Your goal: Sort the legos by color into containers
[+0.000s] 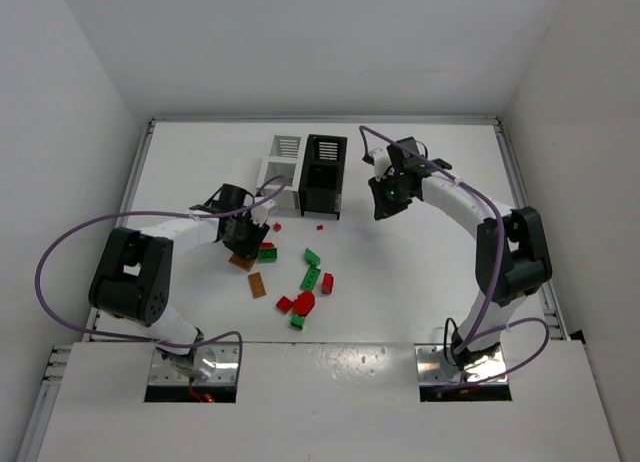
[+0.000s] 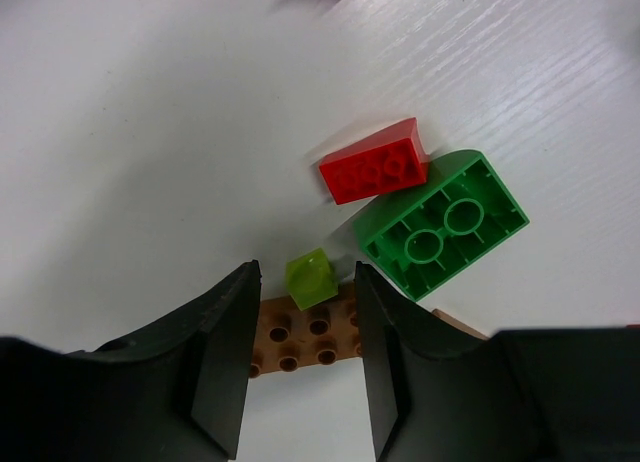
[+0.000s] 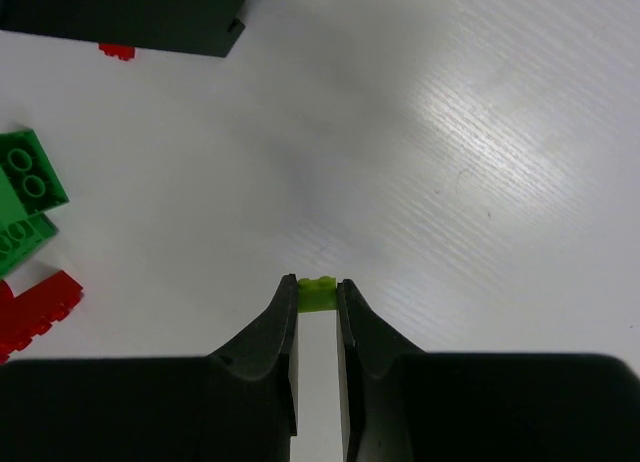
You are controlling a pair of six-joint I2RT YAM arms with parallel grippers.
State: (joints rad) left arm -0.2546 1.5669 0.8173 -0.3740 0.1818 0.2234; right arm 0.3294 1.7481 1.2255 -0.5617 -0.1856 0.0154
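Lime stud (image 3: 318, 294) sits pinched in the clenched right end effector (image 3: 317, 284), above the counter (image 3: 480, 162) just right of the black bin (image 1: 323, 175). Left of and nearer than that bin, the left end effector (image 2: 306, 274) stands released. Its fingers straddle a yellow-green brick (image 2: 310, 279) on an orange-brown plate (image 2: 300, 342), beside a red brick (image 2: 375, 162) and a green brick (image 2: 445, 227).

White table (image 1: 420, 252), loosely strewn.
Red and green legos (image 1: 304, 303) lie mid-table (an orange-brown plate (image 1: 258, 284) beside them); a white bin (image 1: 266, 177) and a black bin (image 1: 322, 202) stand behind.
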